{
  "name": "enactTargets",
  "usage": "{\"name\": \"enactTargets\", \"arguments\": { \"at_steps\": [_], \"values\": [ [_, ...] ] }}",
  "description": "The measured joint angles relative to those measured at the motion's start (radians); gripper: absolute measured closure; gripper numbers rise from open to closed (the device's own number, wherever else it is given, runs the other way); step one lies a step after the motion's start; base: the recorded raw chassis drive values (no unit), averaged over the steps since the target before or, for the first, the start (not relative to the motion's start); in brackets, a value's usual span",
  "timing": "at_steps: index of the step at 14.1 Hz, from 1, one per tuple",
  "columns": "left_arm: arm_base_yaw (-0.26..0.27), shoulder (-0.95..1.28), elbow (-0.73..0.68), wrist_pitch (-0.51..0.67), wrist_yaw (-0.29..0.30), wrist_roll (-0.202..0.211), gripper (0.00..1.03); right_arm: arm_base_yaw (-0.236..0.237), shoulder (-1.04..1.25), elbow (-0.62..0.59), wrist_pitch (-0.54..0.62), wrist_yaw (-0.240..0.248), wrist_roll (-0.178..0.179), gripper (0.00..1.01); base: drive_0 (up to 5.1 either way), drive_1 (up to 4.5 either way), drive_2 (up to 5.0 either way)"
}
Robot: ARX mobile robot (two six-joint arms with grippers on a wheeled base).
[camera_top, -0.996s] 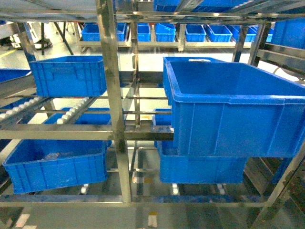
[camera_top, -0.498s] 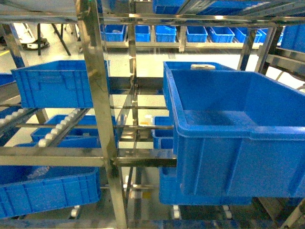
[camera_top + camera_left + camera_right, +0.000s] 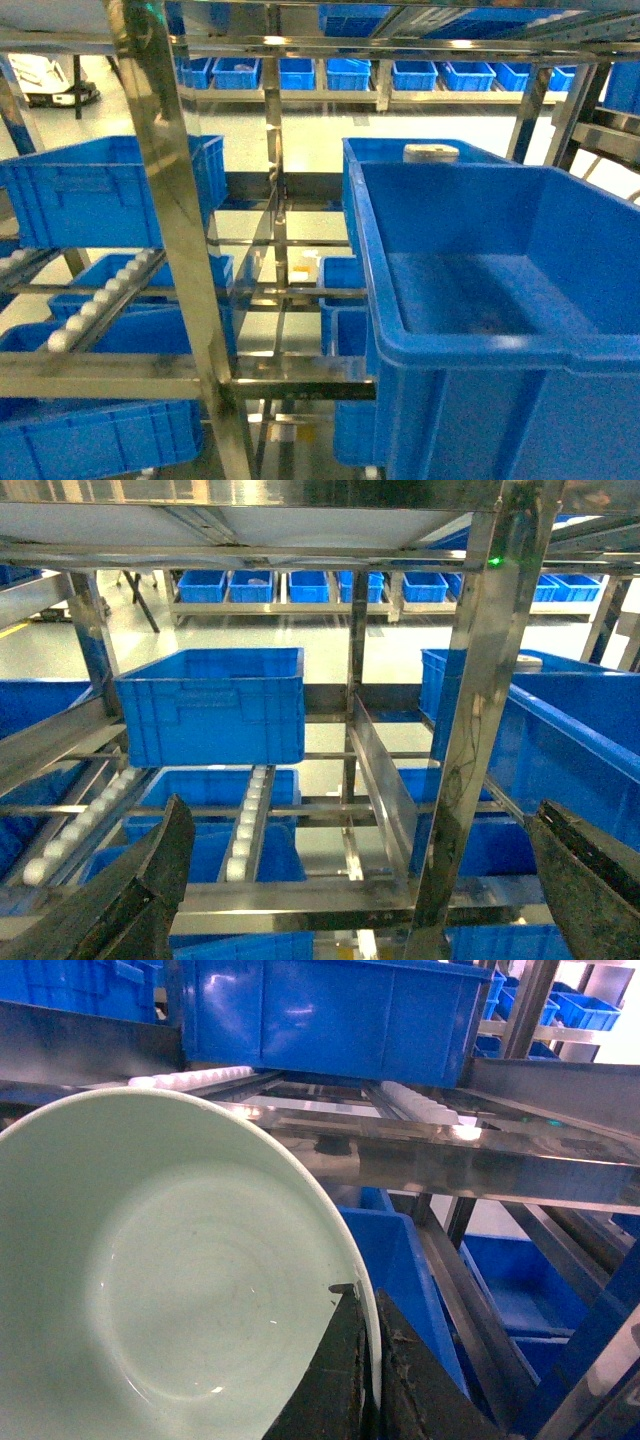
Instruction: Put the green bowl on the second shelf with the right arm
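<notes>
The green bowl [image 3: 170,1280], pale mint and glossy, fills the left of the right wrist view with its hollow facing the camera. My right gripper [image 3: 368,1305] is shut on its right rim, one black finger inside and one outside. Ahead of and above the bowl runs a steel shelf rail [image 3: 440,1155] with white rollers [image 3: 190,1077] and a blue crate [image 3: 330,1015] on it; I cannot tell which level is the second shelf. My left gripper [image 3: 362,810] is open with nothing between its fingers [image 3: 160,870]. Neither gripper nor the bowl shows in the head view.
A steel rack upright [image 3: 170,230] stands close at the left. A big blue crate [image 3: 500,300] fills the right, a white-grey lidded container [image 3: 431,152] behind it. Another blue crate [image 3: 100,190] sits on the left roller lane [image 3: 100,300]. Lower crates lie beneath.
The head view has moved closer to the rack and higher: the big right crate has grown and slid down, the upright has shifted left, and more of the lidded container has come into sight.
</notes>
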Motion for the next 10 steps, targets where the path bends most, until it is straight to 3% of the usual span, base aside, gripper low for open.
{"name": "enactTargets", "arguments": {
  "at_steps": [4,10],
  "values": [
    [0.000,0.000,0.000,-0.001,0.000,0.000,0.05,-0.001,0.003,-0.005,0.015,0.000,-0.003,0.99,0.0,0.00,0.0],
    [0.000,0.000,0.000,-0.001,0.000,0.000,0.05,-0.014,0.153,-0.114,0.156,0.004,-0.030,0.99,0.0,0.00,0.0]
  ]
}}
